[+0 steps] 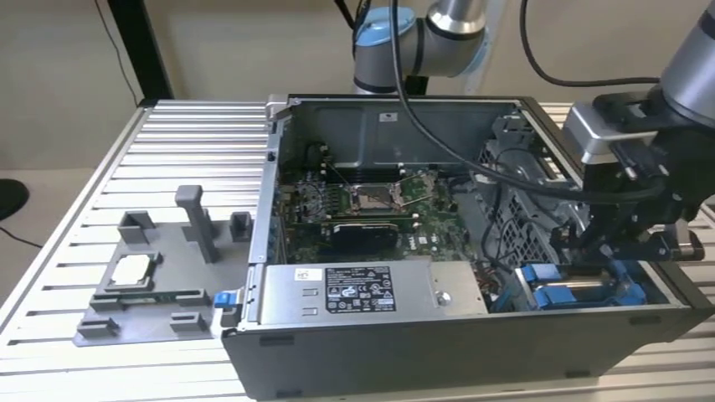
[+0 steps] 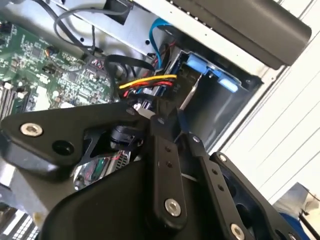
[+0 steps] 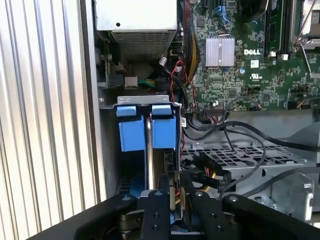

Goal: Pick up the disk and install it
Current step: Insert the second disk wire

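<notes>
The disk [image 3: 149,150] stands on edge in the drive bay at the corner of the open computer case [image 1: 447,352]. Its thin silver edge runs between two blue plastic tabs [image 3: 164,131]. In the exterior view the blue frame of the disk [image 1: 558,293] shows in the bay at the case's right front. My gripper [image 3: 175,200] reaches down into that bay, its black fingers [image 3: 155,215] close together on either side of the disk's edge. In the second wrist view the silver edge of the disk [image 2: 191,92] runs straight into my gripper [image 2: 177,122].
A grey power supply box [image 1: 357,289] with stickers lies beside the bay. The green motherboard [image 1: 357,209] fills the case floor. Loose black, red and yellow cables [image 3: 210,175] crowd the bay's side. A grey fixture with a square chip [image 1: 132,270] sits on the slatted table [image 1: 67,209].
</notes>
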Controlling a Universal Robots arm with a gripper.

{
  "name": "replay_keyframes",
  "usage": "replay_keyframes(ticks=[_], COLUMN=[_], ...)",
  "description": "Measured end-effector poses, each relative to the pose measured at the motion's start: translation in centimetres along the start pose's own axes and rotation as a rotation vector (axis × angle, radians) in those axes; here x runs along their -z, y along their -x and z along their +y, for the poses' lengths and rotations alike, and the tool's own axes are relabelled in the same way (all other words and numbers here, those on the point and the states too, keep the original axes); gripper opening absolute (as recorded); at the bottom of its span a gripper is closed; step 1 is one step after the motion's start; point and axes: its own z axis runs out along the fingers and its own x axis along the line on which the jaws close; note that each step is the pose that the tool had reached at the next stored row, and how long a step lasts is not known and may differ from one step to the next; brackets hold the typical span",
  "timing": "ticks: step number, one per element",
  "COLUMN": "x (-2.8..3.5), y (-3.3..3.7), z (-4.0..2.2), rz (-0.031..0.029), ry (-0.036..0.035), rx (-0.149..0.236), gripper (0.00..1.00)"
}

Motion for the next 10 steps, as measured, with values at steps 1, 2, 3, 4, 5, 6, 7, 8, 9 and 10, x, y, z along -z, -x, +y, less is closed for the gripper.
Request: replay_keyframes(ticks=[1, 2, 3, 4, 5, 6, 7, 8, 9, 10], x=[0.48, 0.93, 1.17, 1.17, 1.17, 1.17, 1.17, 1.17, 1.17, 1.17], y=[0.04, 0.07, 0.1, 0.1, 0.1, 0.1, 0.1, 0.1, 0.1, 0.1], z=[-0.04, -0.07, -0.09, -0.09, -0.09, -0.09, -0.09, -0.09, -0.09, -0.09], rz=[0.0004, 0.0004, 0.0005, 0.0003, 0.0002, 0.0003, 0.0003, 0.0002, 0.0003, 0.0002], ry=[0.0, 0.0, 0.0, 0.0, 0.0, 0.0, 0.0, 0.0, 0.0, 0.0], rx=[0.0, 0.0, 0.0, 0.0, 0.0, 0.0, 0.0, 0.0, 0.0, 0.0], gripper=[1.0, 1.0, 1.0, 1.0, 1.0, 1.0, 0.0, 0.0, 0.0, 0.0])
